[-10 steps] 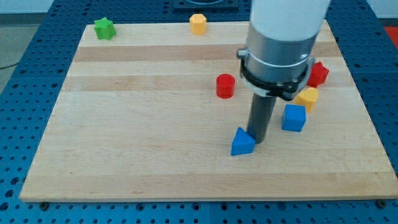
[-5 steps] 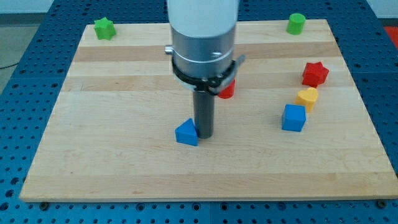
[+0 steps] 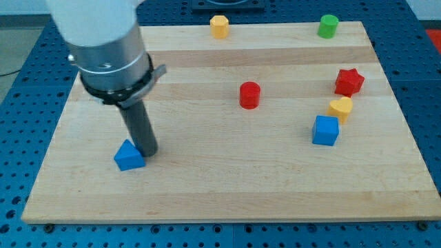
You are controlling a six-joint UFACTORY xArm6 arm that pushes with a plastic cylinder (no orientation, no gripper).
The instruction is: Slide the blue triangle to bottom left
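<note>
Rod, no grasp possible: my tip (image 3: 147,151) presses the blue triangle (image 3: 129,156) from its right; block nears the board's (image 3: 207,200) bottom-left corner, short push left.

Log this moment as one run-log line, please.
step: sliding blue triangle block toward bottom left | my tip: touching its right side | block: left part of wooden board, short of corner

Arm housing (image 3: 103,41) is cut off by the view's top edge; its upper part is out of frame. It covers the board's (image 3: 207,193) top-left corner. My tip (image 3: 148,151) sits against the blue triangle's (image 3: 129,156) right side; actual contact cannot be confirmed. Dark object (image 3: 227,5) at top edge is cropped and unidentifiable.
</note>
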